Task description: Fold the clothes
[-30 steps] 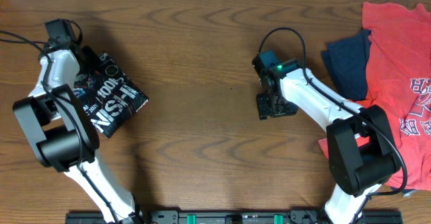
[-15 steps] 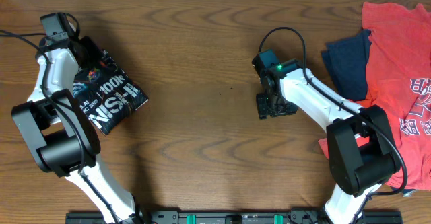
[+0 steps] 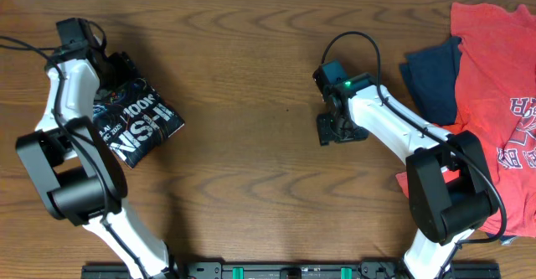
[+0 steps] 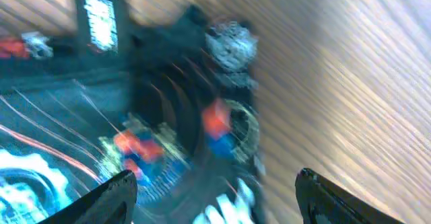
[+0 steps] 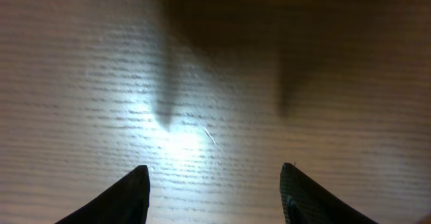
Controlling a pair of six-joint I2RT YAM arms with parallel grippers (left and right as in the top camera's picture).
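Left pincer (image 4: 214,196), spread wide, has shifted above the folded jersey (image 3: 134,124) beneath it. Right pincer (image 5: 214,194) stays open. Folding looks unfinished.

The left arm (image 3: 65,103) and right arm (image 3: 389,121) have white links with black joints. Behind the right claw (image 3: 331,133) sit a teal block (image 3: 329,69), a green light (image 3: 343,84) and a looping black cable (image 3: 356,38).

One black jersey (image 3: 134,124), one red T-shirt (image 3: 494,78) and one navy garment (image 3: 434,82) share a wooden counter (image 3: 251,187) with two robot arms (image 3: 71,86) (image 3: 394,124).
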